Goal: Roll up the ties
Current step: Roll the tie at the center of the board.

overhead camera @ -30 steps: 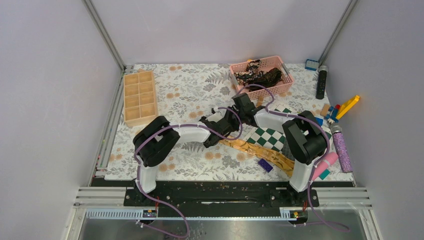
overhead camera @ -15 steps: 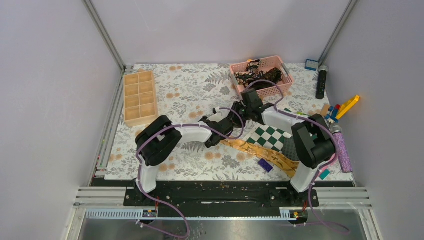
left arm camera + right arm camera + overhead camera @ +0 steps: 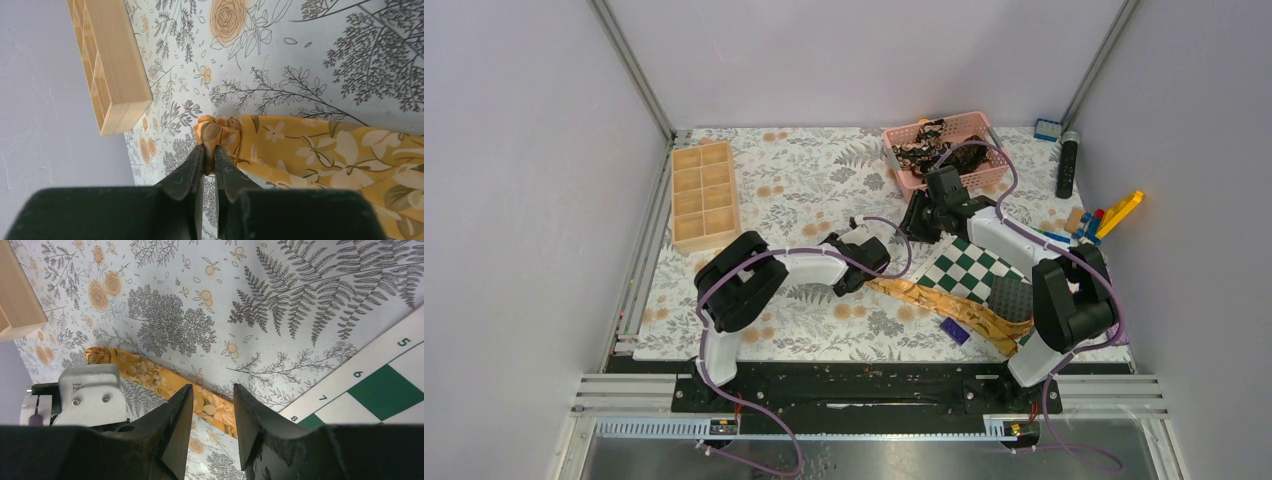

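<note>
The tie [image 3: 325, 150] is golden floral, the board [image 3: 959, 272] green-and-white checked.

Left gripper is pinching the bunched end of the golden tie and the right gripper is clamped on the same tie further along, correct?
Not quite. The left gripper does pinch the bunched end of the golden tie, but the right gripper is not clamped on it. The right wrist view shows its jaws apart with nothing between them, clear of the tie.

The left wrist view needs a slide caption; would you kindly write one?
Left pincer pinching the bunched end of the golden tie over floral cloth.
</note>
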